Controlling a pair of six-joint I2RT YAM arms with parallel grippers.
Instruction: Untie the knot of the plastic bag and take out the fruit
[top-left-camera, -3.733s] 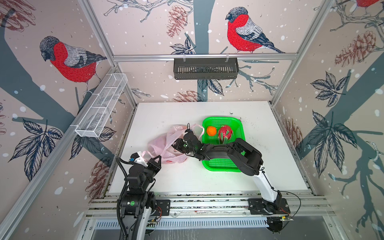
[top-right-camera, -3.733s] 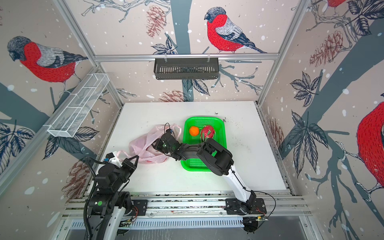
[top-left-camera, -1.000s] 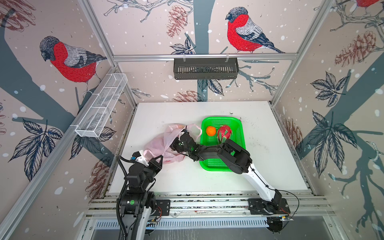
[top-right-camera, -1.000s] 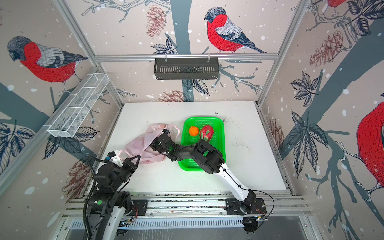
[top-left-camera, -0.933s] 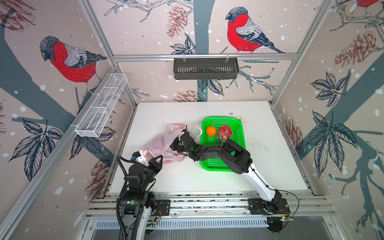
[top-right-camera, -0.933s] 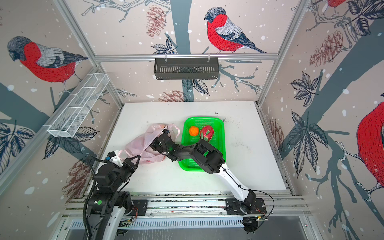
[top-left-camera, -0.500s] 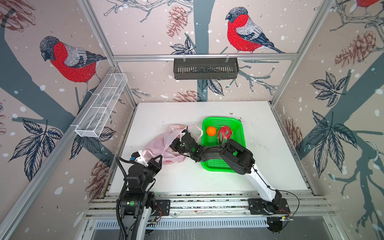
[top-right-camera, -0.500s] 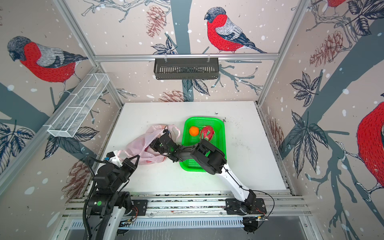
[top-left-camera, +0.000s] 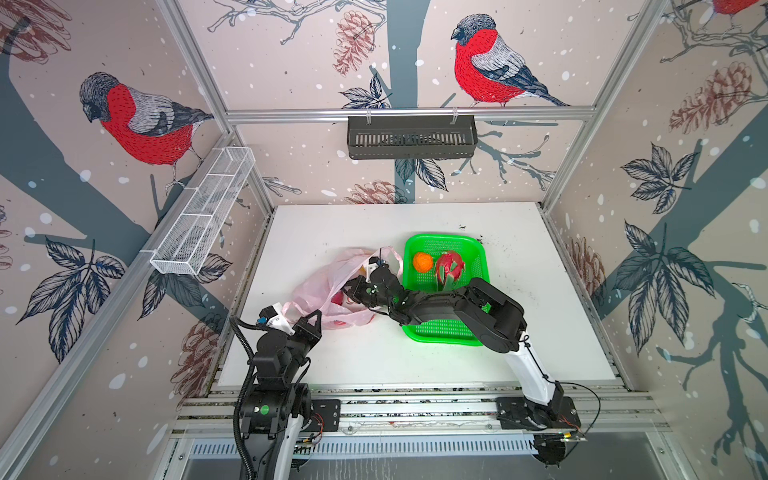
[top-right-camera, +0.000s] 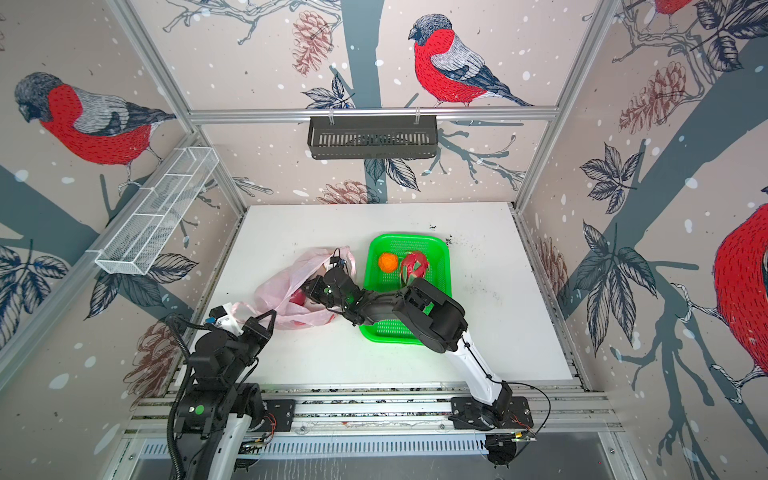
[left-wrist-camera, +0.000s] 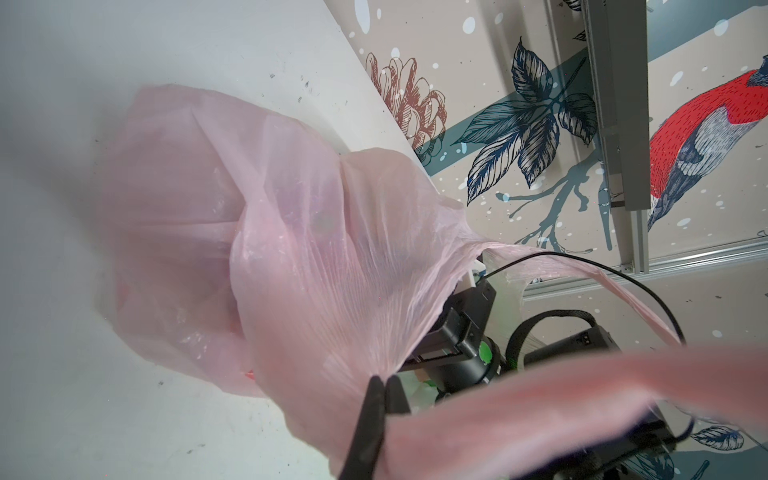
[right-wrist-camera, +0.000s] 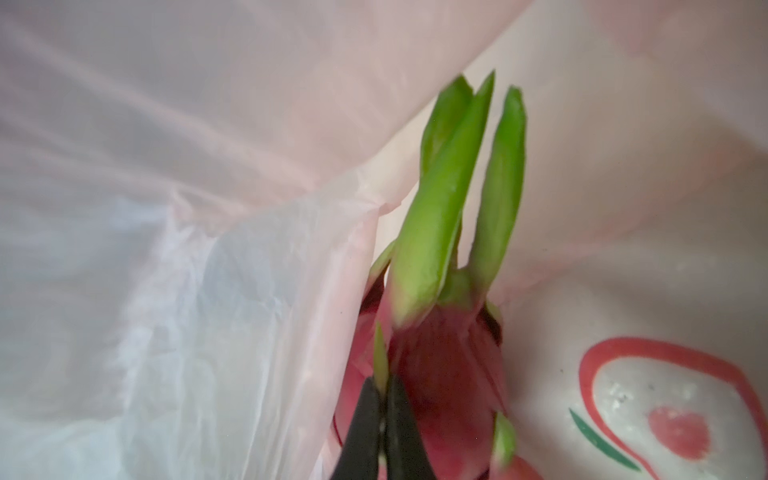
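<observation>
The pink bag (top-left-camera: 320, 286) lies on the left part of the white table (top-left-camera: 374, 357), just beside the green basket (top-left-camera: 440, 330). Its mouth gapes toward the basket in both top views, and one loop handle (top-left-camera: 392, 254) rests near the basket's rim.

The left claw (top-left-camera: 311, 322) sits at the near left corner of the bag. In the left wrist view its fingers (left-wrist-camera: 376, 399) are clenched on a gathered fold of the bag's thin film (left-wrist-camera: 249, 208), which fans out taut from the pinch. A second strip of pink film crosses blurred in front of the lens.

The right arm reaches across the basket, and the right claw (top-right-camera: 311, 293) is inside the bag's mouth. In the right wrist view its dark fingers (right-wrist-camera: 365, 424) are closed together on a thin green scale of the dragon fruit (right-wrist-camera: 449, 374), which lies within the bag with its long green tips pointing away from the claw. A red printed mark shows on the film beside it. In a top view the fruit shows only as a red patch (top-left-camera: 337, 298) through the film.

In the basket's far end an orange ball (top-left-camera: 422, 262) and a second dragon fruit (top-left-camera: 449, 268) lie side by side, near each other.
</observation>
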